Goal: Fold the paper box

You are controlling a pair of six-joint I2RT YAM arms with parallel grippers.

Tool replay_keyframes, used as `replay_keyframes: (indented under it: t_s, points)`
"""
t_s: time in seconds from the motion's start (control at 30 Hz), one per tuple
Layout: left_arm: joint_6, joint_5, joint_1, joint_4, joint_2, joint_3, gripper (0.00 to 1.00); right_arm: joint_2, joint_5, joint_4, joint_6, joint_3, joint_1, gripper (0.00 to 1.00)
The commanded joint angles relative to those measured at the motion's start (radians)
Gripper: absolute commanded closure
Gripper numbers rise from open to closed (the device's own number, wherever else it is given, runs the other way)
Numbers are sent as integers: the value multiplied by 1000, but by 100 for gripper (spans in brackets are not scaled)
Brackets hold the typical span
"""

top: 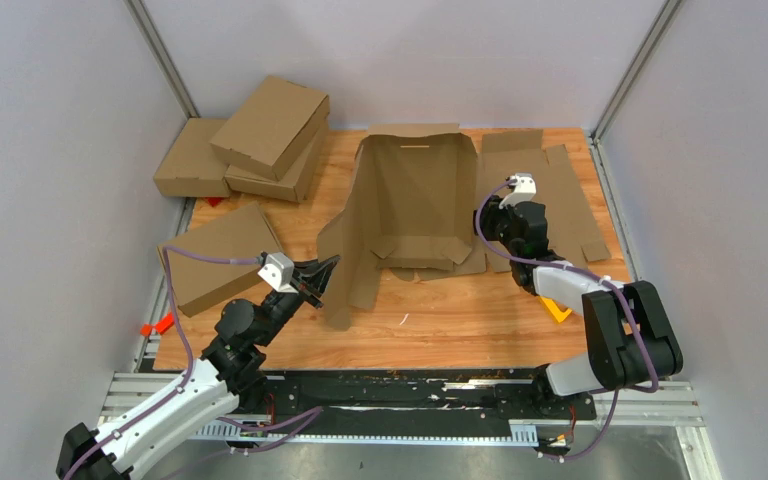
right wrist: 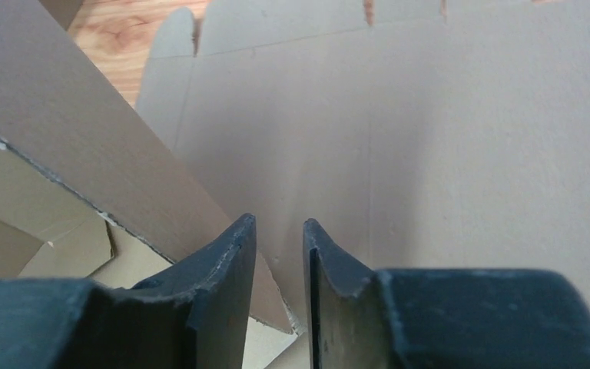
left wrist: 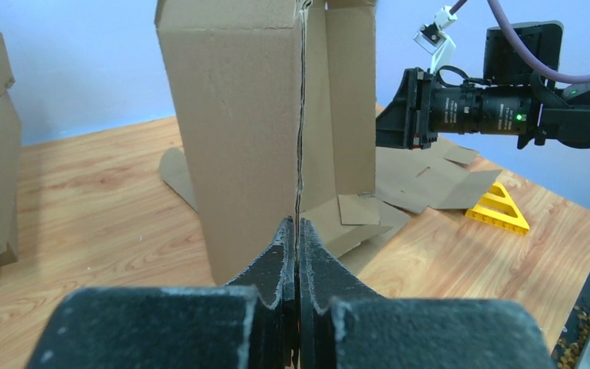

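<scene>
I'm seeing the paper box (top: 415,195) standing half-folded on the surface (top: 460,320). My left tool (left wrist: 297,223) is clamping its left flap, and my right tool (right wrist: 279,223) is hovering at its right wall, jaws slightly apart.

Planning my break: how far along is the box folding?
Done: on the paper box, back and side panels stand up. In hand: the left hand pinches the left panel's edge; the right hand sits at the right wall, jaws slightly apart. Left: front flaps lie flat; box not closed.

Top view looks down from behind; close wrist views face, seemingly, the same paper box (top: 415,200).
</scene>
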Motion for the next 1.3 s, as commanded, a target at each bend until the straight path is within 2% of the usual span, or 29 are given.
replay_keyframes:
  t_s: [0.0,0.3,0.57,0.73,1.03,1.13,1.27]
  points:
    - [-2,24,-5,-13,16,15,100,-19,-104,125,-56,-5,31,67]
    - [-5,16,-5,-16,13,14,100,-19,-204,161,-102,-43,51,52]
    - [-6,-19,-5,-44,4,22,100,-7,-320,244,-73,-79,52,50]
    - [-8,-71,-5,-79,-16,26,100,-29,-334,285,-45,-120,50,47]
    - [-12,-150,-5,-140,-39,36,100,-16,-475,473,0,-193,47,42]
    - [-7,-181,-5,-162,-44,41,100,-11,-525,530,27,-212,49,31]
    - [-7,-190,-5,-170,-53,41,100,-33,-551,530,27,-227,55,29]
